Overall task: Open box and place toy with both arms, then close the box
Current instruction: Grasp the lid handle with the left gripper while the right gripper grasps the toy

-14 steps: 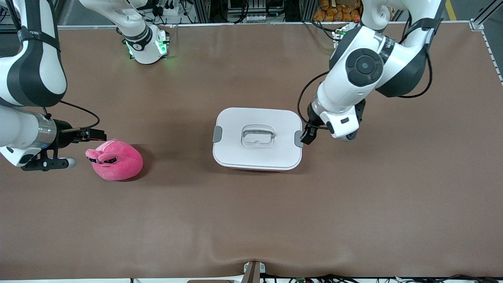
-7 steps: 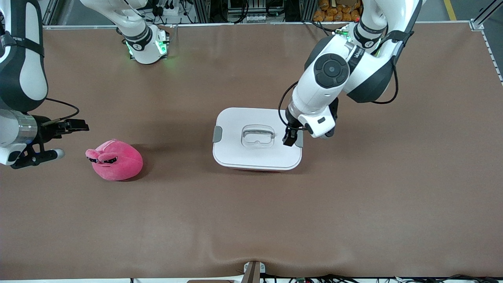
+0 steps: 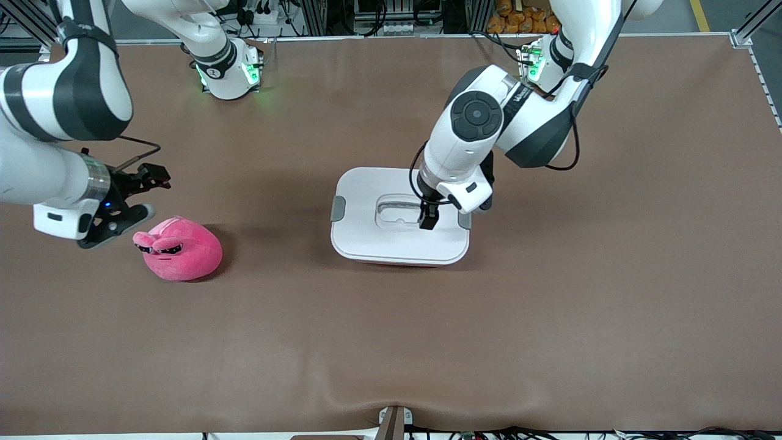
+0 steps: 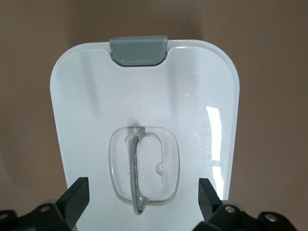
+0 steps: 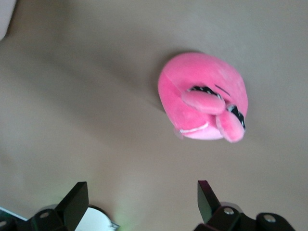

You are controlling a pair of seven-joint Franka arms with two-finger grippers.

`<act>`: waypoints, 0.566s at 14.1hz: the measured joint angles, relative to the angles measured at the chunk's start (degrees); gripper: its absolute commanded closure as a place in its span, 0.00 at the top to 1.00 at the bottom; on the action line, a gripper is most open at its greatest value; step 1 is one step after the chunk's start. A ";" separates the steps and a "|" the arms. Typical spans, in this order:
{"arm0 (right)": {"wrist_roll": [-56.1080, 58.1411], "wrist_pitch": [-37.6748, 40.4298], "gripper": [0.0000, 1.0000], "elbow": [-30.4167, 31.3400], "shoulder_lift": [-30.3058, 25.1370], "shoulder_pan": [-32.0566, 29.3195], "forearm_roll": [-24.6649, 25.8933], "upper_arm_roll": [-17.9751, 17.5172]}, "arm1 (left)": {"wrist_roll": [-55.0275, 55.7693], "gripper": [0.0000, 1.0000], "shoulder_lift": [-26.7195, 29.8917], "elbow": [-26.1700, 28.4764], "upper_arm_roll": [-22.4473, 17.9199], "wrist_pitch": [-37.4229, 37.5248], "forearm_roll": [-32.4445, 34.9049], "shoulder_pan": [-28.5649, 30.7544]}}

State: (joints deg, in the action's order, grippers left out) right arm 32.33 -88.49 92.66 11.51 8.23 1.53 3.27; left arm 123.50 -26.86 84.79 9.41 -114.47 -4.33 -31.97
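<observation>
Box (image 3: 400, 215): mid-table, lid (image 4: 144, 110) on, sitting flat and square on the tub. White lid fills most of the left wrist view.
Clips: grey clip (image 3: 338, 208) on the lid edge toward the right arm's end; it also shows in the left wrist view (image 4: 139, 49), lying flat against the lid rim. The second clip (image 3: 464, 220), on the edge toward the left arm's end, is partly hidden under the left wrist.
Handle (image 4: 136, 173): thin grey bar standing up from the clear recessed well at lid centre (image 3: 400, 211).
Left gripper (image 3: 428, 217): over the lid, above the handle well, slightly off its centre toward the left arm's end. Fingers spread wide, one tip (image 4: 77, 195) on each side of the well in its wrist view; nothing between them. Contact with the lid: none.
Toy (image 3: 178, 249): pink plush on the cloth toward the right arm's end of the table, well apart from the box. Dark sunglasses and ears face that same end. Untouched.
Right gripper (image 3: 148, 177): up in the air near the toy, over bare cloth beside it. Fingers wide apart, empty; the toy (image 5: 204, 96) sits ahead of the tips (image 5: 76, 202) in its wrist view.
Table (image 3: 391, 342): brown cloth cover, slight wrinkle near the front edge.
</observation>
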 measured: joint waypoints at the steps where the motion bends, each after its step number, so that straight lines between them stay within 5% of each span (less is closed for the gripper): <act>1: 3.71 -1.66 1.00 0.41 -0.03 0.05 0.24 0.03 | 1.56 0.97 -0.49 -0.12 -0.01 -0.31 0.88 -0.44; 5: 15.43 -6.61 1.00 1.87 1.09 0.03 1.49 0.29 | 6.83 0.97 -2.31 -0.37 -0.05 -2.05 2.74 -1.88; 8: 25.80 -11.47 1.00 2.29 3.28 -0.06 2.31 0.41 | 10.17 0.83 -3.97 -0.80 -0.21 -4.13 3.81 -3.50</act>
State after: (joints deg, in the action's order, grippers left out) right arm 58.13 -99.96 94.95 14.79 8.17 3.84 3.68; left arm 133.67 -30.83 84.00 9.20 -118.61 -0.52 -35.47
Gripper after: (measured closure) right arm 0.000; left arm 0.066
